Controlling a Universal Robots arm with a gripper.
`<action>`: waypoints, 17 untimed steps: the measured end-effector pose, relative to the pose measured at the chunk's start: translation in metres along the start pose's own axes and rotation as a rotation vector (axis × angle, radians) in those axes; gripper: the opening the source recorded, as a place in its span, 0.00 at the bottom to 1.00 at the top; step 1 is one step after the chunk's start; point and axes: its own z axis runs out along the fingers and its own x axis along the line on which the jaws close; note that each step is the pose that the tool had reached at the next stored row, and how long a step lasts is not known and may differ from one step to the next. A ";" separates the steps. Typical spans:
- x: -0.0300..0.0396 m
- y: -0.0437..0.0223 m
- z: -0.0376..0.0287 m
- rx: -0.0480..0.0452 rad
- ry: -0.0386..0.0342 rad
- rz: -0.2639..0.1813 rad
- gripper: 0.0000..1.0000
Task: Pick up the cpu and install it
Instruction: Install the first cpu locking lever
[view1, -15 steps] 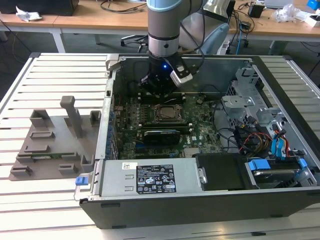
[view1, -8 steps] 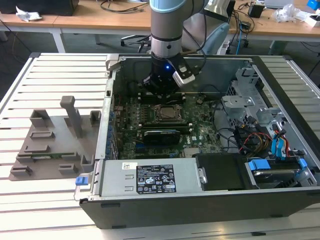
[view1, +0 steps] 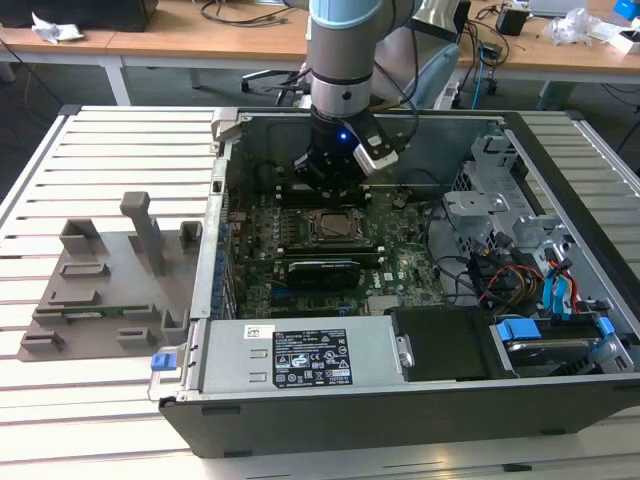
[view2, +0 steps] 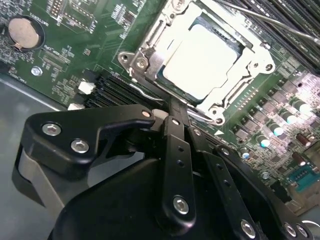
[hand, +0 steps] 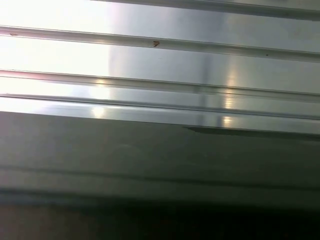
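Observation:
The cpu (view2: 200, 60), a pale silvery square chip, lies flat inside the metal socket frame (view2: 145, 55) on the green motherboard (view2: 75, 55). In the exterior view the cpu (view1: 335, 226) shows in the middle of the board inside the open computer case (view1: 300, 420). My gripper (view1: 333, 185) hangs just above the board, at the far side of the socket. In the second wrist view its black fingers (view2: 175, 135) lie together, and my gripper (view2: 176, 107) ends right at the socket frame's edge. Nothing shows between the fingers.
A grey fixture (view1: 110, 280) with upright posts lies on the slatted metal table (view1: 60, 160) at the exterior view's left. The case holds a power supply (view1: 300, 355) in front and drive bays with cables (view1: 520, 260) at the right. A thin metal lever (view2: 265, 22) crosses beside the socket.

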 end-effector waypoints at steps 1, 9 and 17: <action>-0.0016 -0.0001 0.0004 0.0001 0.0001 0.000 0.11; -0.0101 -0.0007 0.0032 0.0023 0.0011 0.000 0.11; -0.0123 -0.0011 0.0062 0.0001 0.0012 0.000 0.11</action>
